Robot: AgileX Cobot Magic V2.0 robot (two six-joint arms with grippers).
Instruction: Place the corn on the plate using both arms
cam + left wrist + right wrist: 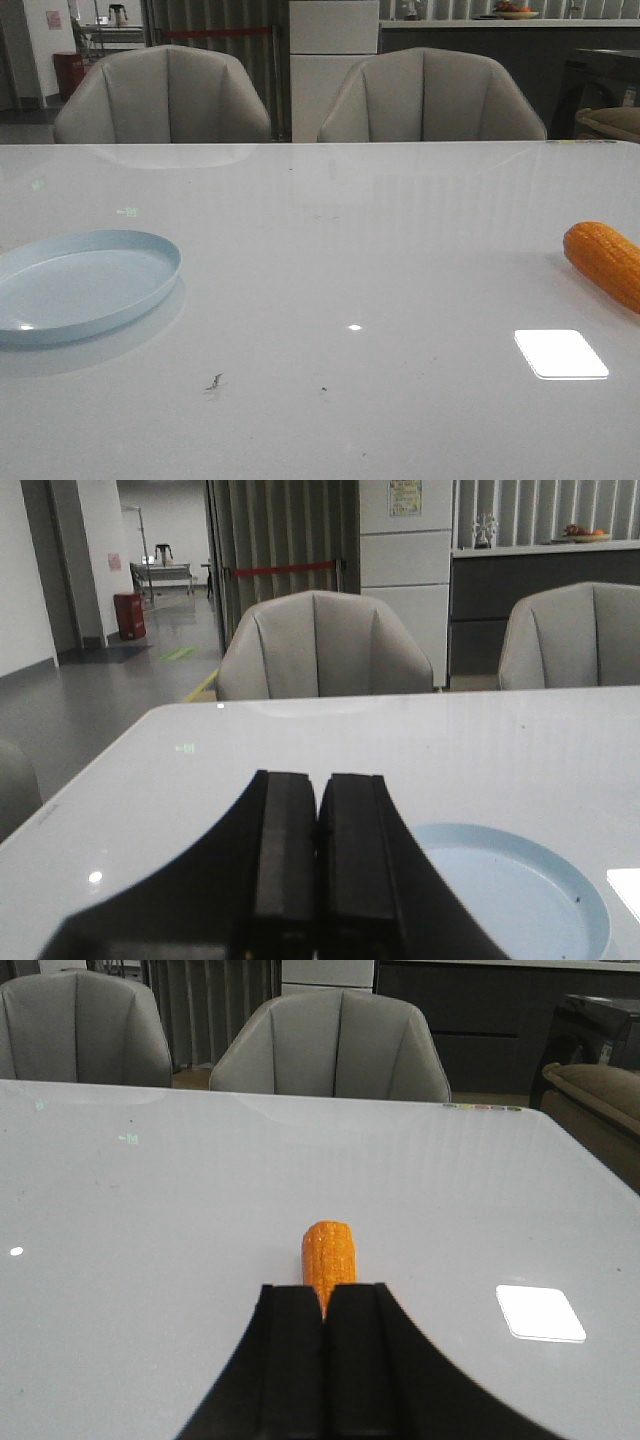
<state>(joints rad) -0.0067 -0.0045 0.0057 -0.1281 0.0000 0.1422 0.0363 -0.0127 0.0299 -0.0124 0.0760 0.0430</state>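
- Glossy white worktop [330, 290], chairs behind.
- Corn [327, 1260] lies just ahead of right jaws [324, 1335], pressed together, empty.
- Plate [590, 920] bare beside left jaws [318, 825], also closed, empty.
- Nothing done yet.

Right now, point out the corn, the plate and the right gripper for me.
corn [607, 262]: front view, middle of the cob's visible part.
plate [75, 285]: front view, bare centre of the dish.
right gripper [325, 1325]: right wrist view, seam between the closed fingertips.

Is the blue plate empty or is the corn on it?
Empty. The plate is bare; the corn lies far off on the table.
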